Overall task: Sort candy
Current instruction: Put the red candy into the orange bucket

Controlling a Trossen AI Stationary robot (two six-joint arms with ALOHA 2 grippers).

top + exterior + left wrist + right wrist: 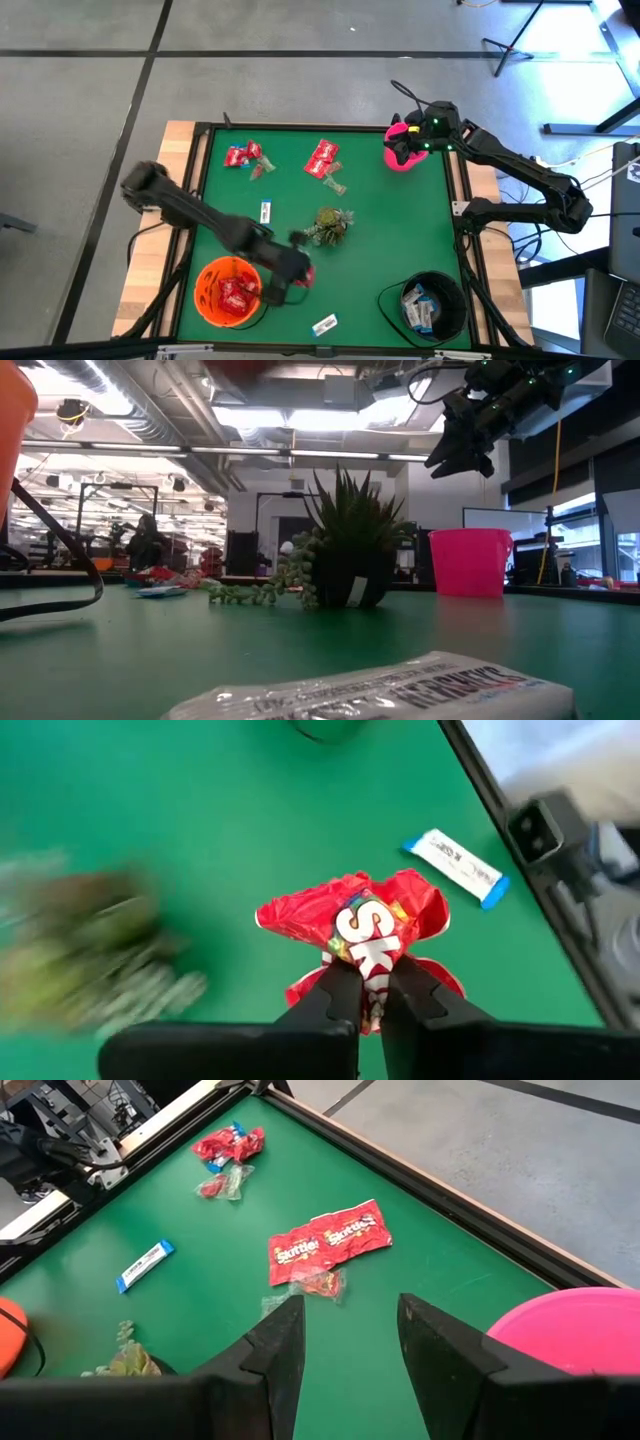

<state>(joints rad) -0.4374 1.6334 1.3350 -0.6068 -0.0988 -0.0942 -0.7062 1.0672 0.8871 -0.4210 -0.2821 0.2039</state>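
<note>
Orange bowl (pixel 212 300): your landmark at the near left of the green table (pixel 380 250); it already holds red packets, so you can read it as the bin for red candy

Left gripper (pixel 372 988): just right of the orange bowl, well above the table; its fingers (pixel 330 1005) are pressed together on a red Skittles packet (pixel 352 925), pinching the crumpled lower edge so the rest fans out above them; judging by the bowl's contents, that grip is there to carry the packet the short way left into the bowl

White-and-blue bar (pixel 456 868): lies flat on the table beyond the held packet in the left wrist view, not touched; it sits right of the orange bowl at the near edge

Small blue-and-white piece (pixel 265 212): above the orange bowl, alone on the cloth

Green sprig (pixel 328 226): up and right of the orange bowl, mid-table; not candy, so leave it where it is

Far candy: one red cluster (pixel 243 155) well above the orange bowl, a pair of red Skittles packets (pixel 330 1238) farther right with clear-wrapped bits beside them; all unsorted

Black bowl (pixel 452 285): far right of the orange bowl along the near edge, holding white-and-blue packets

Pink bowl (pixel 392 160): diagonally opposite the orange bowl, far right corner

Right gripper (pixel 350 1335): hovering by the pink bowl, fingers apart and holding nothing; you can treat it as waiting
</note>
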